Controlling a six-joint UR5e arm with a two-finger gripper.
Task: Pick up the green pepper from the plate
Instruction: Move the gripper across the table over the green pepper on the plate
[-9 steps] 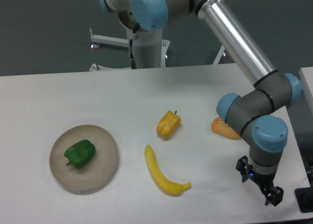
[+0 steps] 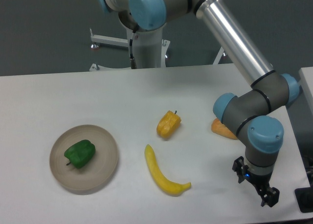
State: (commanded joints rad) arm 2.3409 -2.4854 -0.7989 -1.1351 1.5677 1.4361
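- You are at the approach step: the small glossy bright-green bell pepper point(image 2: 79, 154) lies untouched on the round, shallow beige-grey plate point(image 2: 105, 168) at the bench's left front.
- The two-finger gripper point(image 2: 257, 185) hangs low over the white bench point(image 2: 58, 101) at far right, well apart from the plate; its fingers are open, and they grasp nothing visible.
- Next, you likely need a long sweep left, then a descent over the pepper.
- Between them lie a long yellow curved banana-like fruit point(image 2: 164, 172) and a yellow-orange pepper point(image 2: 168, 124); an orange piece point(image 2: 221, 127) sits behind the arm. Pass above these.
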